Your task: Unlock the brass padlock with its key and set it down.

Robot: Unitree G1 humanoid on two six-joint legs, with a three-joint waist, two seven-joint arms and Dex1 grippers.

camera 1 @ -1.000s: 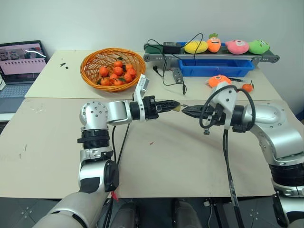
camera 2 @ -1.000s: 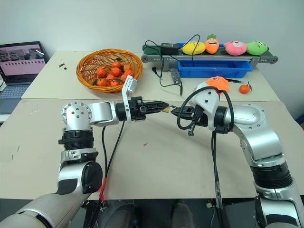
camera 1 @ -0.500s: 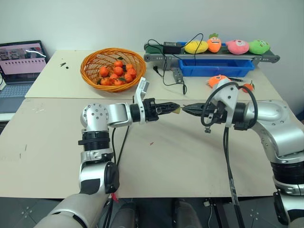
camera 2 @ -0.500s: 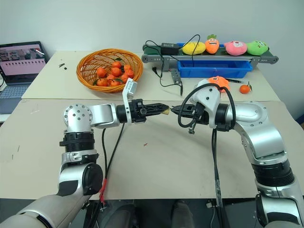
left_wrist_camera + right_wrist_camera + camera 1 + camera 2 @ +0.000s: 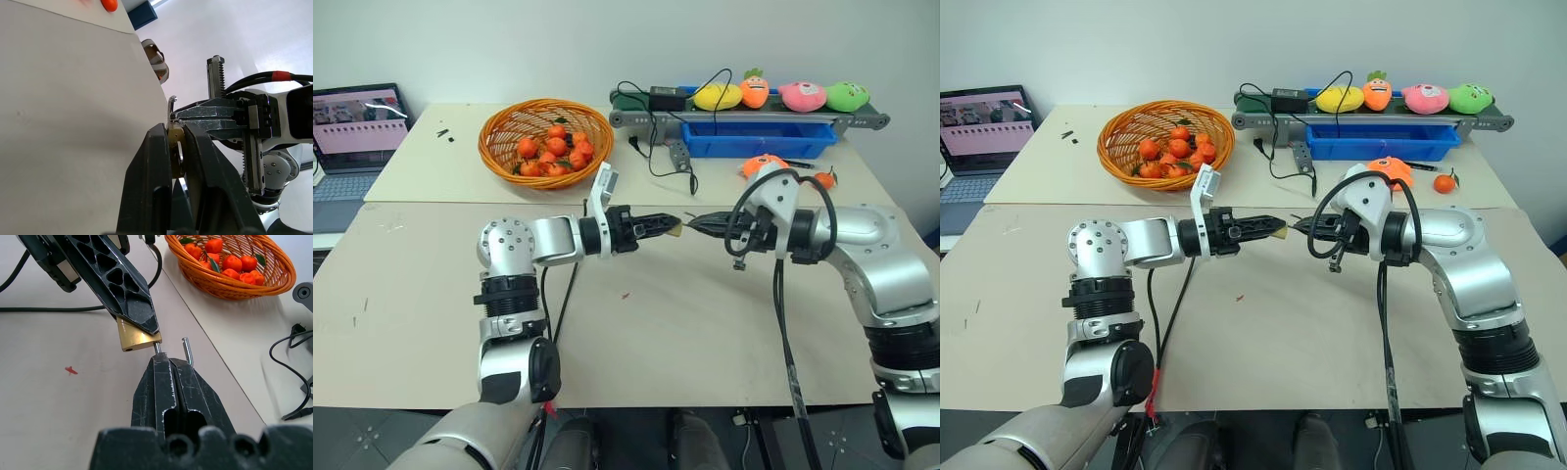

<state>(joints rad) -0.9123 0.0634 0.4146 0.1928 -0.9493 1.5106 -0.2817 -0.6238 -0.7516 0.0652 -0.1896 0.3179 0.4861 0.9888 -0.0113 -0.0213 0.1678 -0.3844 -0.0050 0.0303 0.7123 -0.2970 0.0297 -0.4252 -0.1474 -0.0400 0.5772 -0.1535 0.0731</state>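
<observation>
The brass padlock (image 5: pixel 138 337) hangs above the table's middle, its gold body pinched at the tip of my left gripper (image 5: pixel 672 222), which is shut on it and points level to the right. My right gripper (image 5: pixel 693 224) meets it tip to tip from the other side. It is shut on the thin silvery shackle (image 5: pixel 157 348) that comes out of the body. The shackle's other end (image 5: pixel 187 350) stands free beside the right fingers (image 5: pixel 161 382). In the left wrist view the padlock (image 5: pixel 175 147) sits between my black fingers (image 5: pixel 151 186). The key is hidden.
An orange wicker basket (image 5: pixel 546 140) of small oranges stands behind the left arm. A laptop (image 5: pixel 354 127) is at the far left. At the back right are a blue tray (image 5: pixel 759 139), plush toys, cables and an orange plush (image 5: pixel 762 164).
</observation>
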